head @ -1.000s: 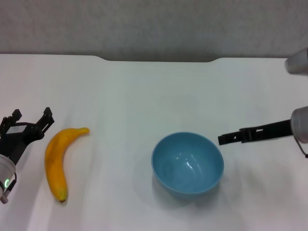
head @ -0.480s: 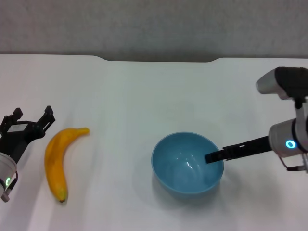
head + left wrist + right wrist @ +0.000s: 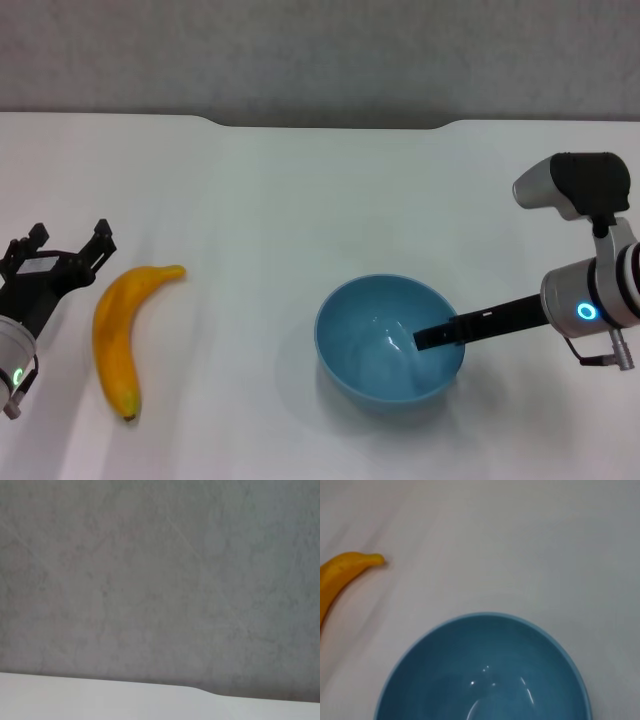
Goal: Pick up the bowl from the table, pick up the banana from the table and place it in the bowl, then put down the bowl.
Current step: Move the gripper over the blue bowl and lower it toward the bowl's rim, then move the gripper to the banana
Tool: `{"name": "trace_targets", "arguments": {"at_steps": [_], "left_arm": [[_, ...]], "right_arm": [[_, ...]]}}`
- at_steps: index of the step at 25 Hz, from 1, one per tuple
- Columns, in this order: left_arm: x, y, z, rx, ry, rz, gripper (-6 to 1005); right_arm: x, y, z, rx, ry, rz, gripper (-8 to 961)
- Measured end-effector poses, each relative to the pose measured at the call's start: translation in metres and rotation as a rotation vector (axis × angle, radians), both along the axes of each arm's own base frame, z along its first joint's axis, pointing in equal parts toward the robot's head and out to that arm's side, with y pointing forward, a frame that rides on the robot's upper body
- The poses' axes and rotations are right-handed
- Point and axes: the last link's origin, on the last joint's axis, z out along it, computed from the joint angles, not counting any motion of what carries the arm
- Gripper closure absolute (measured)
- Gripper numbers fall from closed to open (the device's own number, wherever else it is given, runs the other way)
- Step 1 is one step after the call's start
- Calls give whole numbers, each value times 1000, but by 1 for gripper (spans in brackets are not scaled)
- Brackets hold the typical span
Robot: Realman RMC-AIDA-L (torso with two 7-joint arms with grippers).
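Note:
The light-blue bowl point(image 3: 372, 352) stands upright on the white table point(image 3: 300, 200), right of centre. It fills the lower part of the right wrist view point(image 3: 485, 675). My right gripper point(image 3: 420, 338) reaches from the right across the bowl's right rim, its tip over the inside. The yellow banana point(image 3: 118, 335) lies on the table at the left, and its end also shows in the right wrist view point(image 3: 342, 572). My left gripper point(image 3: 68, 242) is open and empty, just left of the banana and apart from it.
The table's far edge has a shallow notch point(image 3: 330, 124) with a grey wall behind it. The left wrist view shows only that wall and a strip of table edge point(image 3: 100, 700).
My right arm has moved left, bringing the gripper from beside the bowl's right rim to over the rim and into the bowl. The left arm, banana and bowl have not moved.

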Motion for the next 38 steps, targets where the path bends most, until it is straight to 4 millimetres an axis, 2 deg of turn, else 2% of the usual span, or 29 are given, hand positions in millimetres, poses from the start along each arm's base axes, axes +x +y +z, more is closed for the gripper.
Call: {"name": "trace_targets", "arguments": {"at_steps": [3, 14, 22, 27, 34, 38], "left_arm": [[1, 1, 0, -2, 2, -2, 108], [1, 1, -1, -4, 3, -1, 108], [1, 1, -1, -4, 3, -1, 107], [2, 0, -3, -9, -4, -8, 107], [31, 6, -18, -106, -43, -44, 107], [41, 13, -26, -190, 23, 0, 107]], "right_arm": [[3, 0, -2, -9, -8, -13, 175], [8, 5, -2, 30, -45, 25, 615], [9, 6, -3, 46, -46, 26, 825], [13, 5, 1, 83, -38, 26, 915], [14, -1, 17, 160, -13, 52, 916], [12, -1, 18, 164, -11, 59, 913]]}}
